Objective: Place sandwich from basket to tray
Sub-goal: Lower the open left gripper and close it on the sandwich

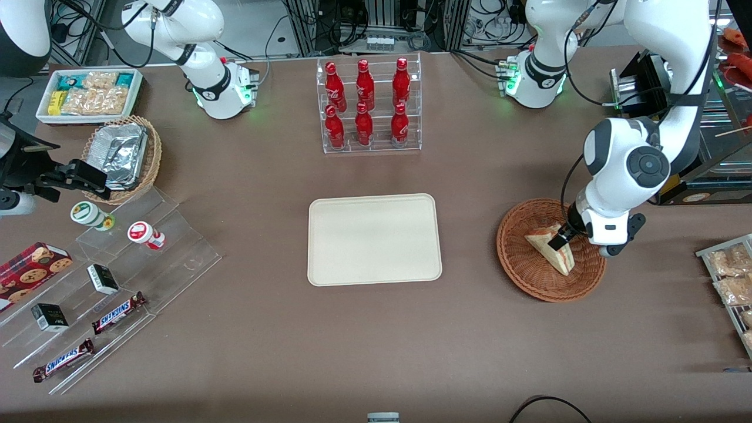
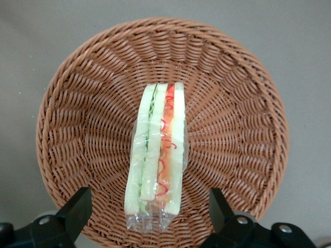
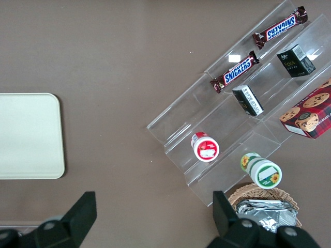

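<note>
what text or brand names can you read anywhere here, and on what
"SNICKERS": two bars on the clear stepped stand.
Black boxes, cookie box, red bottles: print too small to read.
Sandwich, basket, tray, gripper: no text.

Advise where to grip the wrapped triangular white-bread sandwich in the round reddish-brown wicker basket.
Grip the wrapped triangular white-bread sandwich across its two flat bread faces, coming from above. It stands on edge in the round reddish-brown wicker basket, filling layers up, so the faces are probably the firmest surfaces. The open gripper hovers over it, fingers straddling both faces.
</note>
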{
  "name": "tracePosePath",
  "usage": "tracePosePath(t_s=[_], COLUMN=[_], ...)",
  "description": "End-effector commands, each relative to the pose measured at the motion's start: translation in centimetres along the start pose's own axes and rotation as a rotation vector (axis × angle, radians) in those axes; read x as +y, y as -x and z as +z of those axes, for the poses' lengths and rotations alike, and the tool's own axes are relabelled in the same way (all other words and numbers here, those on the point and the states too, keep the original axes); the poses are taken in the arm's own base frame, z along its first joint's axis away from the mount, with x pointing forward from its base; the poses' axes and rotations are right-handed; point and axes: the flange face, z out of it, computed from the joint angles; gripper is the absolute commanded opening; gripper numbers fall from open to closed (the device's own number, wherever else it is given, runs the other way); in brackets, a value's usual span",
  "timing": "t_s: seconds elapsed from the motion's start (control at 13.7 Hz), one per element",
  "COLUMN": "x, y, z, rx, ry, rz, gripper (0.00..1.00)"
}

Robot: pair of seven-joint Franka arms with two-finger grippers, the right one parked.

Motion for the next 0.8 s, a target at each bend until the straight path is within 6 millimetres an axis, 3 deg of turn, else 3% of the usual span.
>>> tracePosePath(t_s=[0.0,0.51,0.58,0.73], x=[0.3,0.4,0.4,0.4], y=[0.0,0.0,0.0,0.1], z=[1.1,4.0,4.1,3.5], rx=[-0.009,-0.026,-0.026,-0.028], ry=[0.007,-0.003,-0.004,-0.01], rz=[-0.025,-0.045,-0.045,-0.043], gripper=[1.0,1.0,0.94,0.23])
